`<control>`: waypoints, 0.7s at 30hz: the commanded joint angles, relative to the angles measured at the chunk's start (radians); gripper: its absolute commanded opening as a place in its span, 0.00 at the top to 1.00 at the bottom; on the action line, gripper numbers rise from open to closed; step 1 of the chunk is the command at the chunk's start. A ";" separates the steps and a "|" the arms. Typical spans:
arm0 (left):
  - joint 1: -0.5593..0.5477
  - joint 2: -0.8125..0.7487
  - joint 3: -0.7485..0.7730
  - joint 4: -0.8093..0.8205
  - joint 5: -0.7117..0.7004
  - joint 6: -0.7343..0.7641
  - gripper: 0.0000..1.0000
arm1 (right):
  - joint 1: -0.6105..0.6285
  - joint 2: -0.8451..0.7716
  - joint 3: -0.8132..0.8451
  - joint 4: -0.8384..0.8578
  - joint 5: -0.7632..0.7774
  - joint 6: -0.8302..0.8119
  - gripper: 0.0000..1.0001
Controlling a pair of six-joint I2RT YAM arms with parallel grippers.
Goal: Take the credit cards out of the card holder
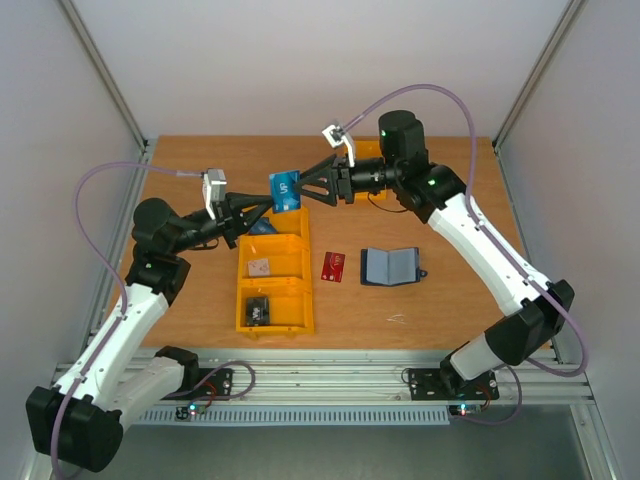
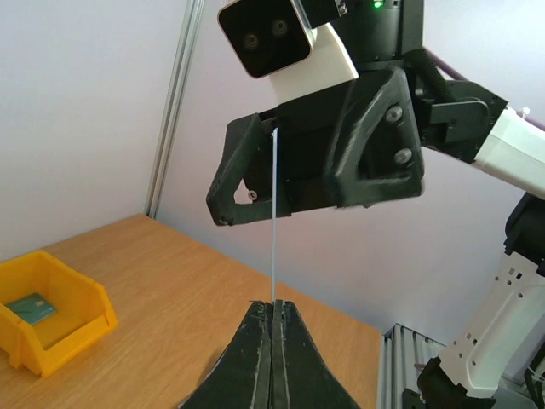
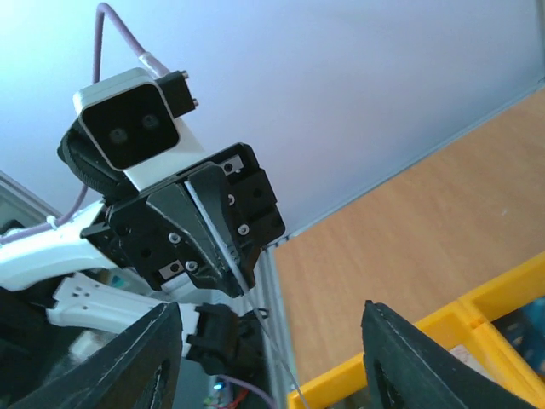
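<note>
The card holder (image 1: 390, 265) lies open on the table, right of centre, its grey-blue pockets facing up. A red credit card (image 1: 333, 266) lies flat just left of it. My left gripper (image 1: 270, 200) is shut on a bright blue card (image 1: 285, 188) and holds it in the air above the yellow bin. The left wrist view shows this card edge-on (image 2: 273, 213), rising from the shut jaws (image 2: 274, 305). My right gripper (image 1: 308, 186) is open, its fingers on either side of the card's far end. In the right wrist view (image 3: 272, 358) the card (image 3: 218, 239) shows edge-on.
A yellow bin (image 1: 243, 290) with three compartments stands left of the red card and holds cards and small items. Another, smaller yellow bin shows in the left wrist view (image 2: 64, 336) with a teal card (image 2: 34, 308) inside, and the three-compartment bin in the right wrist view (image 3: 477, 311). Grey walls enclose the table.
</note>
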 commanded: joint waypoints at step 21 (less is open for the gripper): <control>0.001 0.007 -0.084 -0.237 -0.791 0.146 0.01 | -0.191 0.122 0.023 -0.013 0.063 0.199 0.99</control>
